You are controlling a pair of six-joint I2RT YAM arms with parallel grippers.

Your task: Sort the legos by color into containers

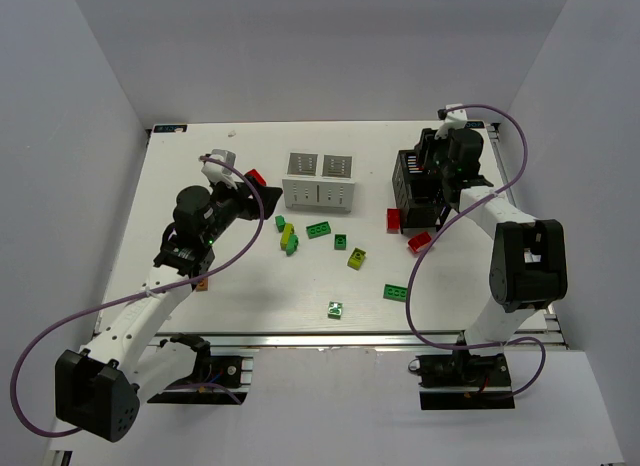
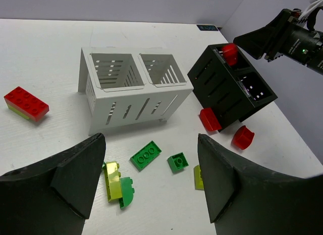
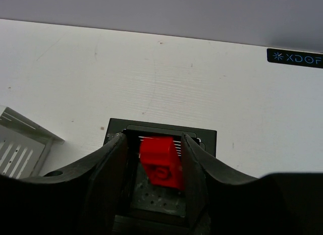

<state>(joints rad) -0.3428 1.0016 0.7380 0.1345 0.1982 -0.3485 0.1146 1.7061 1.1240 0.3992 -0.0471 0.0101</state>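
1. The right end effector (image 3: 154,141) hung over the far compartment of the black box (image 3: 202,136) at the counter's (image 1: 230,296) far right.
2. A red brick (image 3: 161,162) sat tilted between its fingers; whether it was grasped or already let go could not be told.
3. The left end effector (image 2: 150,149) was released and empty, fingers spread wide, left of the white box (image 1: 318,194).
4. Green bricks (image 1: 319,229) lay scattered near of the white box.
5. Two loose red bricks (image 1: 394,219) lay just beside the black box's near side.
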